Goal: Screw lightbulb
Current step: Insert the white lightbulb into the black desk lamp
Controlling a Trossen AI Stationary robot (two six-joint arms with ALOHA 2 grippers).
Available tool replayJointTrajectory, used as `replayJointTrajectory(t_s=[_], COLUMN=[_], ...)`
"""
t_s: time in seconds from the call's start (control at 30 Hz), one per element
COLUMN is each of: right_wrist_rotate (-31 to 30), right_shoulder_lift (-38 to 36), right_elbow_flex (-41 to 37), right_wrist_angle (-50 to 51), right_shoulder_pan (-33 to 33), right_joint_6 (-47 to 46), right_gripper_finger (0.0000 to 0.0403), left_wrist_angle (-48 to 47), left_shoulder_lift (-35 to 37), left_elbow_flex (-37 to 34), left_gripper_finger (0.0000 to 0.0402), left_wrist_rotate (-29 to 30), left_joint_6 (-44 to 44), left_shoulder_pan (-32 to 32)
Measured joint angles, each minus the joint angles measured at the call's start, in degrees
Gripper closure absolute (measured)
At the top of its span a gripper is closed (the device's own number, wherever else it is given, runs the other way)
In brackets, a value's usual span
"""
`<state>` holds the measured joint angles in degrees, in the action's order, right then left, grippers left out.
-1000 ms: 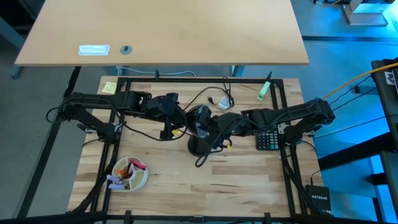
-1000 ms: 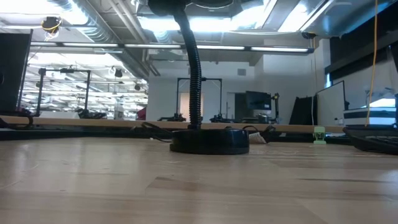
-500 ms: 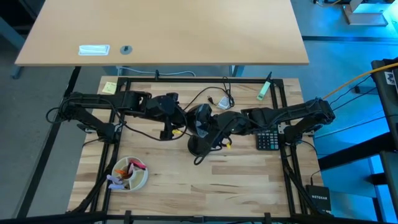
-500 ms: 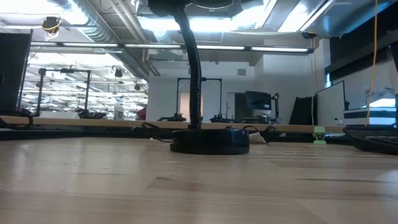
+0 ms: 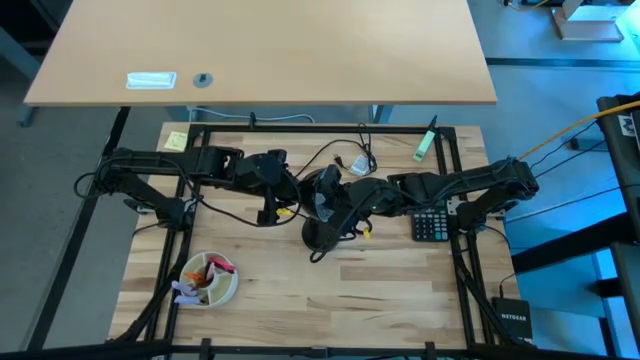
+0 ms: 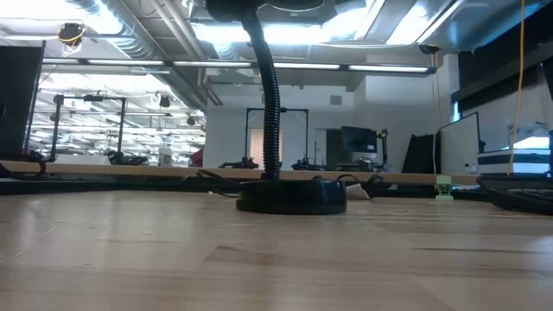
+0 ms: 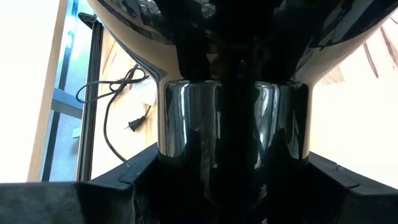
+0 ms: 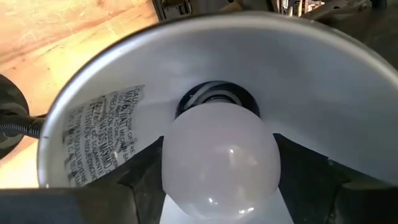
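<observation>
Bulb (image 8: 219, 160) held between the fingers (image 8: 140, 171) of the right hand (image 5: 345, 207), inside the silvery shade (image 8: 323, 81), its base at the socket (image 8: 214, 98), above mid-tabletop (image 5: 400, 290). Left hand (image 5: 283, 196) clamped around the black rear of the lamp head (image 7: 235, 127), steadying it. Lamp base (image 6: 291, 195) resting flat, gooseneck (image 6: 270, 95) rising from it. Calculator (image 5: 432, 225) and bowl (image 5: 210, 280) well apart from the work. Probable risks: cross-threading if the bulb meets the socket tilted; slipping on the smooth glass under a weak grip; neck flexing should the left hold loosen.
</observation>
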<state>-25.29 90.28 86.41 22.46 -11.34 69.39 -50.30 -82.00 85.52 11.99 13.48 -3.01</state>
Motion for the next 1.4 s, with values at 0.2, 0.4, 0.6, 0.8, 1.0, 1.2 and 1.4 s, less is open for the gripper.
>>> replayJointTrajectory(t_s=[0.2,0.4,0.6,0.8,1.0,1.2,1.4], right_wrist_rotate=[0.26,0.32,1.15,2.98,7.78,10.08,10.33], right_shoulder_lift=[0.00,0.00,0.00,-0.02,-0.13,-0.15,-0.12], right_elbow_flex=[0.00,-0.02,-0.04,-0.04,-0.02,0.00,0.04], right_wrist_angle=[-0.34,-0.77,-0.87,-1.01,-1.36,-1.45,-1.32], right_shoulder_pan=[0.12,0.10,0.08,0.74,2.17,3.07,3.07], right_joint_6=[-8.07,-23.56,-44.17,-63.50,-82.64,-101.30,-119.56], right_gripper_finger=[0.0162,0.0159,0.0160,0.0160,0.0160,0.0160,0.0159], left_wrist_angle=[0.21,0.77,0.98,1.64,1.40,1.37,1.40], left_shoulder_lift=[-0.02,-0.02,-0.02,-0.02,-0.04,-0.04,-0.04], left_elbow_flex=[0.00,-0.02,-0.04,-0.13,-0.13,-0.13,-0.13], left_gripper_finger=[0.0153,0.0152,0.0152,0.0152,0.0152,0.0152,0.0152], left_wrist_rotate=[0.09,0.20,0.22,0.53,1.80,2.51,2.73], left_joint_6=[-0.64,-0.35,0.36,0.17,-0.32,0.36,0.34], left_shoulder_pan=[-0.35,-0.83,-1.29,-2.62,-3.98,-4.78,-4.85])
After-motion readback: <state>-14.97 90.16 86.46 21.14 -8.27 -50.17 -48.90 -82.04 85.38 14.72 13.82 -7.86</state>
